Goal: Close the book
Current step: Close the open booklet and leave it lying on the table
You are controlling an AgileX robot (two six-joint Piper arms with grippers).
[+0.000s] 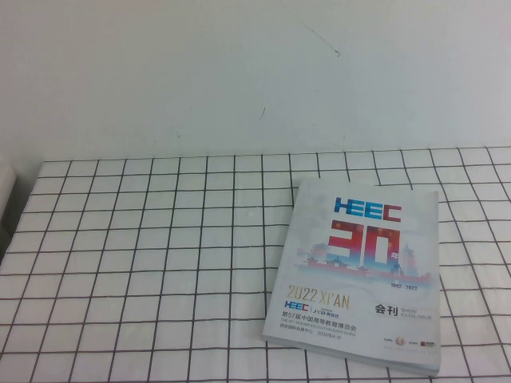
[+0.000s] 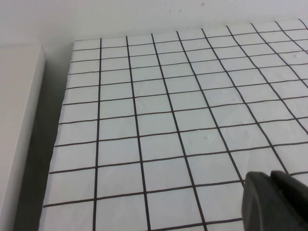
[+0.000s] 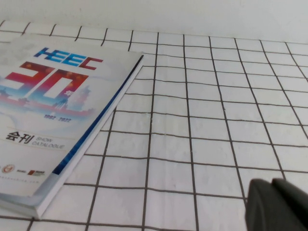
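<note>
- Table [image 1: 144, 263]: white top with a black grid. It is bare apart from the book.
- Book [image 1: 359, 279]: it lies flat on the table with its cover [image 3: 48, 82] face up and already shut. No pages are lifted along any edge I can see.
- My right claw [image 3: 276, 204]: it hangs over the table near the book, off its blue-edged long side, and touches nothing. I cannot tell whether it is wide or narrow.
- My left claw [image 2: 274, 202]: it is well apart from the book, over bare grid, and holds nothing I can see. I cannot tell how wide it is set.
- Finding: I judge the closing complete.
- Advice: keep both claws clear of the book. If the cover needs seating, press straight down on it; a sideways nudge would likely slide the book.
</note>
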